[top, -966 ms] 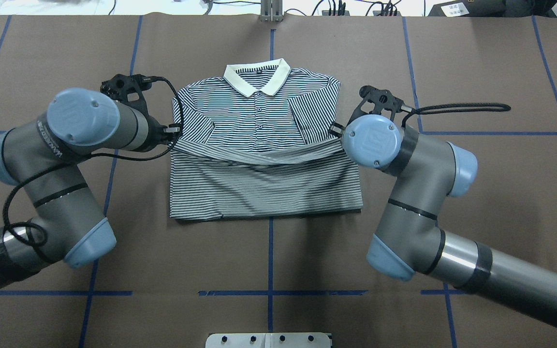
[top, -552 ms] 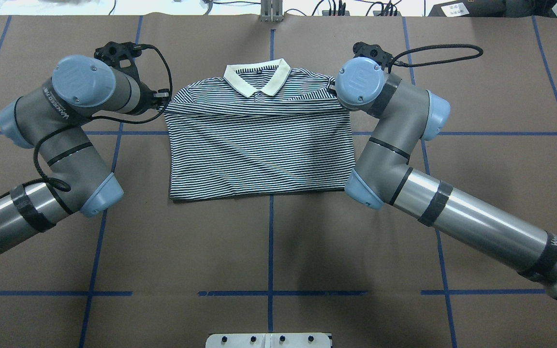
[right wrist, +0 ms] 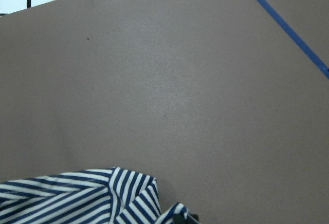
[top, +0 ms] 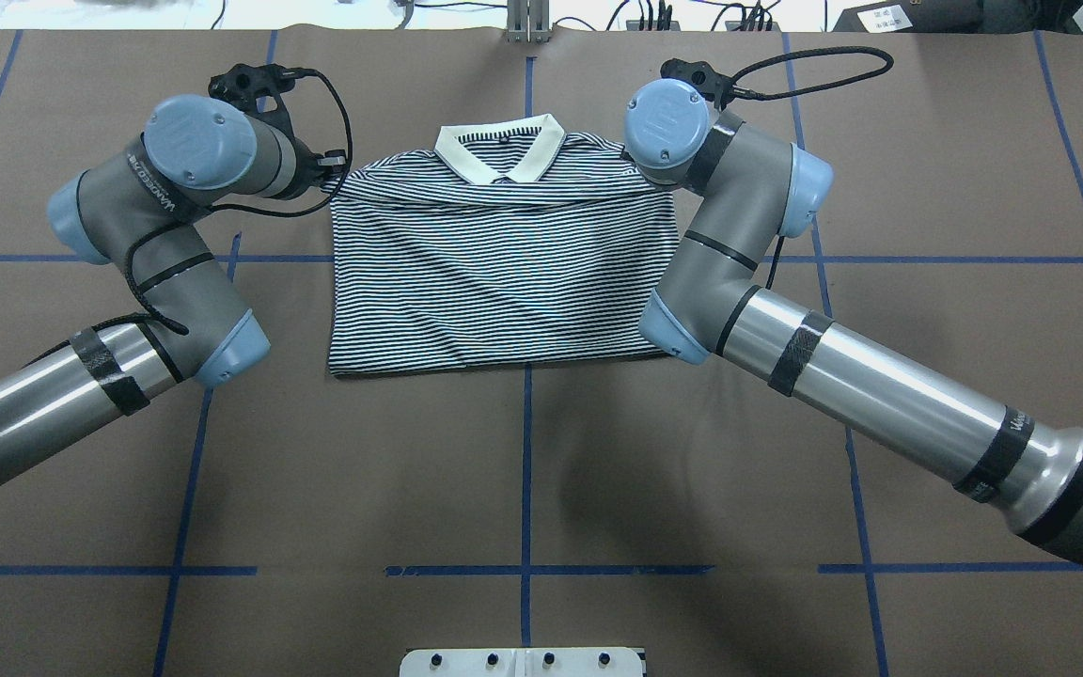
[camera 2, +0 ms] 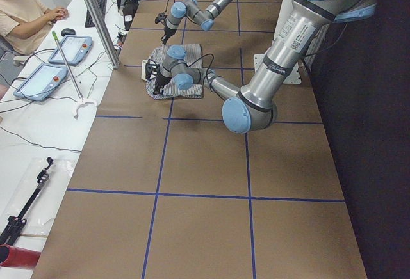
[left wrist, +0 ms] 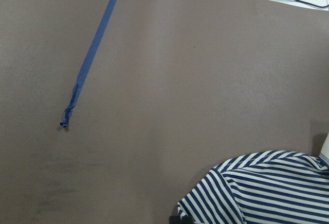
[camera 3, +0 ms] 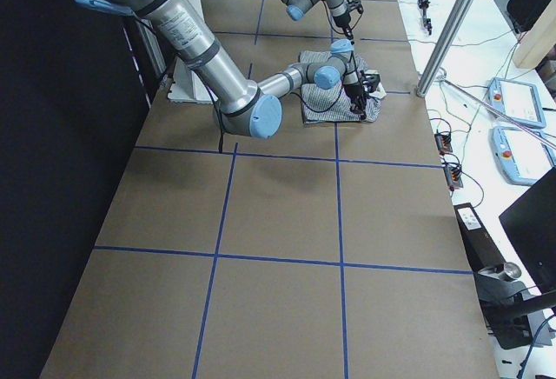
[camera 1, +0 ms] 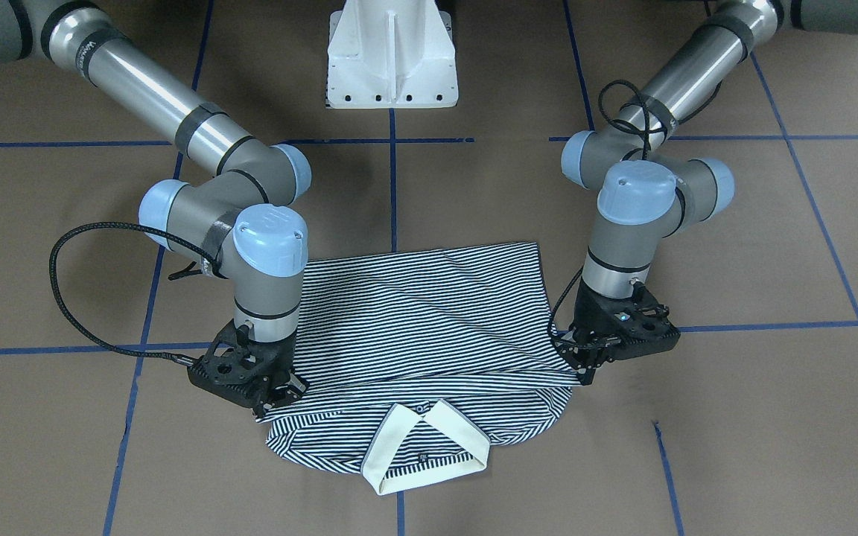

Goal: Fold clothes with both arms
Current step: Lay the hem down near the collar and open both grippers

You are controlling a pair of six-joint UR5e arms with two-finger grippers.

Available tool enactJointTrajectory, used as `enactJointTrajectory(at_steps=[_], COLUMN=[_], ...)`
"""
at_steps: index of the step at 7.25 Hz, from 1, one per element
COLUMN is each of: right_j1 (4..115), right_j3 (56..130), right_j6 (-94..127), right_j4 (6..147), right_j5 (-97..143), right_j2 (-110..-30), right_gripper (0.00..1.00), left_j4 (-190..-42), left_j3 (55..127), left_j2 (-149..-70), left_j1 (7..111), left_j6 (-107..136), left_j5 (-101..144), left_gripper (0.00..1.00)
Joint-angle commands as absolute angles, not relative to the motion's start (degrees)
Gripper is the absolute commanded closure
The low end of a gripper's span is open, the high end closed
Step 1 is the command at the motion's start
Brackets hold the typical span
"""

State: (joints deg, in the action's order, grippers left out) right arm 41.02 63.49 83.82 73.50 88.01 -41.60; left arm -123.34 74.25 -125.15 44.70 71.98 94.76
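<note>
Front-facing: a matte brown table [camera 1: 771, 246], gridded with blue tape [camera 1: 393, 193], bears the soft navy-and-white striped polo shirt [camera 1: 414, 313], folded, with its cream collar [camera 1: 459, 432] farthest from my base. My black left gripper [camera 1: 584, 366] and black right gripper [camera 1: 274, 398] each pinch its doubled-over edge. Overhead: a flat striped rectangle. Wrist cameras: crumpled stripes on bare brown.

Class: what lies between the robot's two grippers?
The folded-over edge of the polo shirt stretches from the right gripper to the left gripper, just short of its collar; the front-facing view shows it.
</note>
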Motion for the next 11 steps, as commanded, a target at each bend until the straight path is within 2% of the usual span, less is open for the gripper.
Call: enactJointTrajectory(at_steps=[1,5,8,11], right_j1=[41.0,42.5,42.5,42.8], right_j3=[63.0,62.9,56.7,57.3], right_j6=[83.1,82.7,82.6,82.8], right_j4=[73.1,72.9,69.4,69.3], right_j5=[87.7,88.0,87.7,88.1], right_j2=[-41.5,-39.9,-36.9,-36.7], right_gripper=[1.0,1.0,1.0,1.0], left_j4=[-124.7,-127.9,-128.1,-128.2], left_j3=[72.8,72.8,72.8,74.8], left_j2=[-125.7,-125.6,-124.8,-123.9], left_j1=[44.7,45.3,45.3,45.4], left_j6=[72.1,72.2,72.1,72.0], left_j5=[94.6,94.7,94.7,94.8], left_gripper=[1.0,1.0,1.0,1.0])
